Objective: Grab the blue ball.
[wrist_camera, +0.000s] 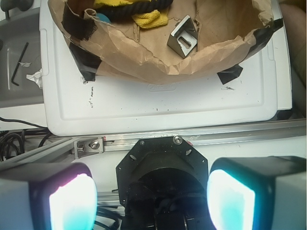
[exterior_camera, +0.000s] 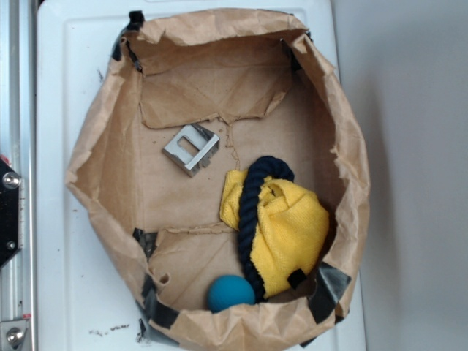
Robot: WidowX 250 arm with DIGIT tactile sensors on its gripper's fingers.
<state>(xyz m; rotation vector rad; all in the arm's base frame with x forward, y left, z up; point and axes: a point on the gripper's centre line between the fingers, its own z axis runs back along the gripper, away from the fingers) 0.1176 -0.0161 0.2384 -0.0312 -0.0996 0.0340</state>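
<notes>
i have the gripper (wrist_camera: 151,191) spread wide, its two glowing pads set far apart with nothing between them; it hangs outside the paper bag (exterior_camera: 351,146), above the white tray (wrist_camera: 158,105) and metal rail (wrist_camera: 230,134); the blue ball (exterior_camera: 231,294) sits on the bag floor midway along one side, touching or nearly touching the crumpled wall, with the dark rope (exterior_camera: 252,219) and yellow cloth (exterior_camera: 289,227) just beside it; in the wrist view only a sliver of it (wrist_camera: 102,18) shows past the black tape; the metal bracket (exterior_camera: 191,149) lies well apart and should not matter; i judge the reach has yet to start; to do it well i would come over the rim high, centre above the ball, then descend straight, turning the jaws so neither pad lands on rope or paper; closing too early risks pinching cloth instead.
</notes>
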